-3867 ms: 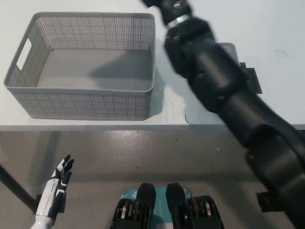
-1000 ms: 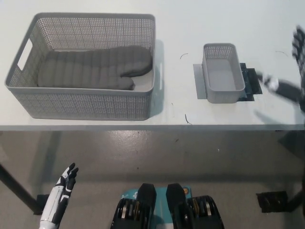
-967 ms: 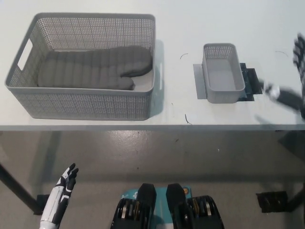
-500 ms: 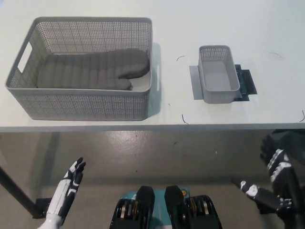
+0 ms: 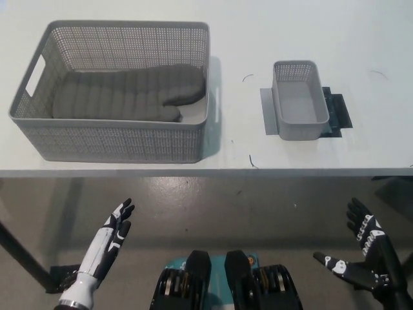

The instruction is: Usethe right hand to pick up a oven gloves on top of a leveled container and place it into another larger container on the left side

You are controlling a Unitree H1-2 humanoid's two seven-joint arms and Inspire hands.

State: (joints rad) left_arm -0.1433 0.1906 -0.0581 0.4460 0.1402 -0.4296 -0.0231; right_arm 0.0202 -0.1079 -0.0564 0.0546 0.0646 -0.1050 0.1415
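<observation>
A grey quilted oven glove lies flat inside the large grey mesh basket at the table's left. The small grey container stands on a dark scale to the right, with nothing in it. My black right hand hangs open below the table edge at the lower right, holding nothing. At the lower left, also below the table, my white left hand rests open with fingers spread.
The white table ends at a front edge across the middle of the picture, with grey floor below. A few small dark marks sit on the table between the two containers.
The glove went into the large basket after the oldest frame. My right hand drew back from over the table's far middle to below the table. My left hand shifted slightly.
</observation>
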